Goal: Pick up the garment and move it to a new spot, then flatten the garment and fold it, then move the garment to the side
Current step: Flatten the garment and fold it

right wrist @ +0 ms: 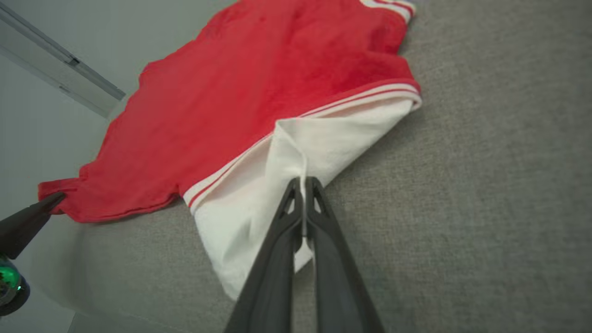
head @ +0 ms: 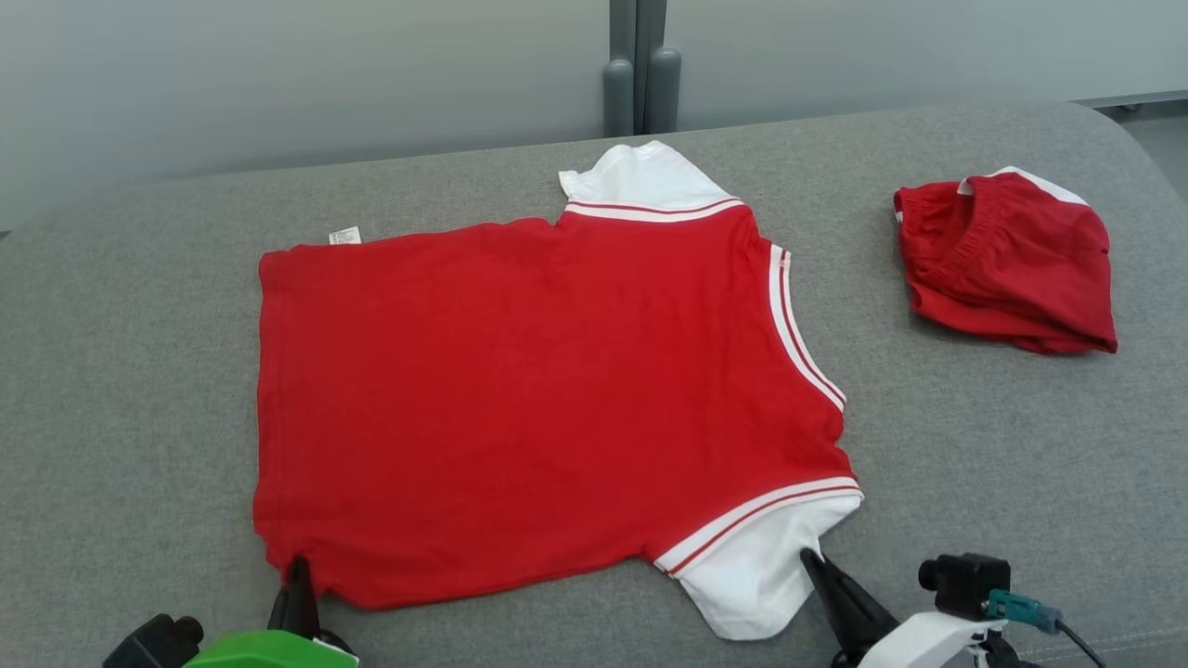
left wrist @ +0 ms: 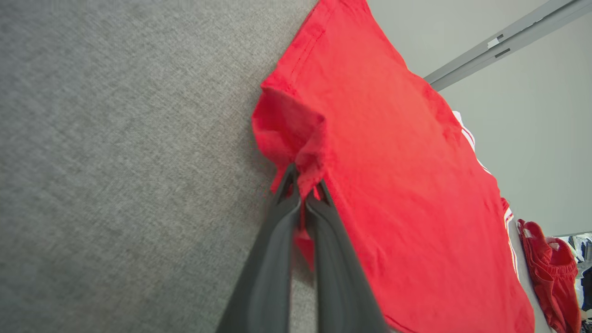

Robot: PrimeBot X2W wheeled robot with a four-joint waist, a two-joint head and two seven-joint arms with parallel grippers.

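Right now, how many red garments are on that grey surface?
2. The red shirt lies spread in the middle, pinched by the left pincer and right pincer; the red shorts sit bunched far right. None seem hidden.

Bunched red shorts at far right of the grey fabric surface — pale wall behind.

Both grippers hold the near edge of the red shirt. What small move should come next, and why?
Probably lift both together a little and start carrying the near edge toward the far edge: the shirt lies flat, the left gripper is shut on its hem corner, the right gripper on the white sleeve.
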